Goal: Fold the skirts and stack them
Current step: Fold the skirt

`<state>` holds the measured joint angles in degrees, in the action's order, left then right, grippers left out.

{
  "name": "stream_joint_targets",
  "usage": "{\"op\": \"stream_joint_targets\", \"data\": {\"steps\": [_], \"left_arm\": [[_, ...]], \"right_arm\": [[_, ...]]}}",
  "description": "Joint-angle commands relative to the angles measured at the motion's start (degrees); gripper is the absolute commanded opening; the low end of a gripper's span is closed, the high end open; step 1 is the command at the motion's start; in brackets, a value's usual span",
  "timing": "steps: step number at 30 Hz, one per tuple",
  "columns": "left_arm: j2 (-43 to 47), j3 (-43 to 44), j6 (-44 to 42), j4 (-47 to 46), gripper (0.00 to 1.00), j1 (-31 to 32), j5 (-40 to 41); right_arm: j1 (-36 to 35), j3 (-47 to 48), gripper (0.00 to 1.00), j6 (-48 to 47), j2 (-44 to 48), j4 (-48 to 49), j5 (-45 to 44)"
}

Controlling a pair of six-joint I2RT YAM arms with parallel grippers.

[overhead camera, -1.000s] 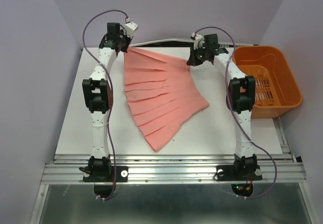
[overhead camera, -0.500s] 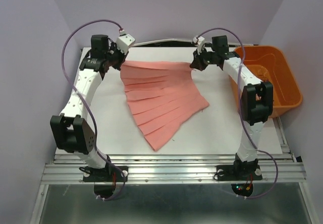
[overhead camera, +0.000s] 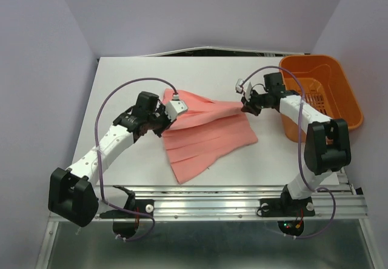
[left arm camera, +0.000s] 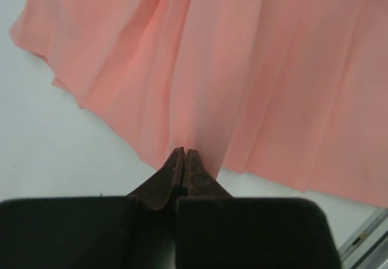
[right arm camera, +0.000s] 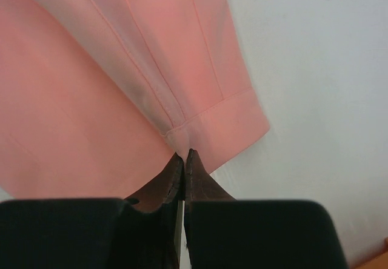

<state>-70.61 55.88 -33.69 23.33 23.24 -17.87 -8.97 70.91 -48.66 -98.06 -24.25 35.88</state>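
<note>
Skirt (overhead camera: 209,139) mid-bench (overhead camera: 121,87): fanned, hem corner toward near edge, far edge raised and doubled over rest. Held edge running left-right, from left pincer (overhead camera: 166,114) to right pincer (overhead camera: 245,103). Both clenched on fabric, one per end, cloth hanging nearward from tips. Neither arm nearer: shared hold. Orange basket (overhead camera: 348,99) just right of right pincer. Likely next: edge carried nearward, level, onto hem

Reaches left arm (overhead camera: 109,143) low and forward, bends right arm (overhead camera: 292,105) inward, pinches both jaws shut on skirt (overhead camera: 206,139).
</note>
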Motion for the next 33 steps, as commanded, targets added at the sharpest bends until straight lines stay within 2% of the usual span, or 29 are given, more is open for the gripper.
{"op": "stream_joint_targets", "data": {"steps": [1, 4, 8, 13, 14, 18, 22, 24, 25, 29, 33], "left_arm": [[3.11, -5.93, -0.85, 1.1, 0.0, 2.5, -0.24], [1.89, -10.07, -1.81, 0.49, 0.0, 3.99, 2.04], [-3.03, -12.11, -1.9, -2.58, 0.0, 5.41, 6.52], [-12.52, -8.42, -0.15, -4.52, 0.0, 5.41, 6.71], [-17.58, -5.02, 0.38, -4.52, 0.0, 5.32, 6.88], [-22.2, -1.74, -0.49, -4.18, 0.0, 5.14, 6.89], [-21.42, -0.24, -5.41, -0.75, 0.0, 5.14, 2.93], [-18.35, -0.42, -6.82, 0.39, 0.04, 5.14, 1.52], [-16.51, -0.51, -7.17, 0.66, 0.0, 5.14, 1.35], [-14.56, 0.54, -6.65, 1.89, 0.0, 5.14, 1.26], [-12.01, 3.09, -5.6, 4.26, 0.0, 5.06, 1.26]], "right_arm": [[0.97, -7.0, 0.01, -7.14, 5.15, 3.5, -0.9], [0.97, -12.98, 0.01, -7.67, 6.3, 6.66, -1.86], [0.97, -15.63, 0.01, -6.8, 4.64, 7.9, -3.53], [0.45, -15.19, 0.01, -6.01, 2.53, 7.9, -5.11], [0.45, -14.5, 0.01, -5.05, 1.74, 7.55, -5.99], [-0.08, -13.0, 0.01, -4.6, 0.51, 7.03, -6.79], [-0.08, -13.17, 0.01, -4.77, 1.12, 7.2, -7.31], [-0.6, -13.43, 0.01, -4.86, 1.99, 7.03, -7.31], [-0.61, -13.61, 0.01, -4.77, 2.17, 7.28, -7.31], [-0.61, -13.7, 0.01, -2.76, 2.96, 8.34, -7.93], [-0.61, -9.75, 0.01, -0.29, 3.14, 8.17, -8.72]]}}
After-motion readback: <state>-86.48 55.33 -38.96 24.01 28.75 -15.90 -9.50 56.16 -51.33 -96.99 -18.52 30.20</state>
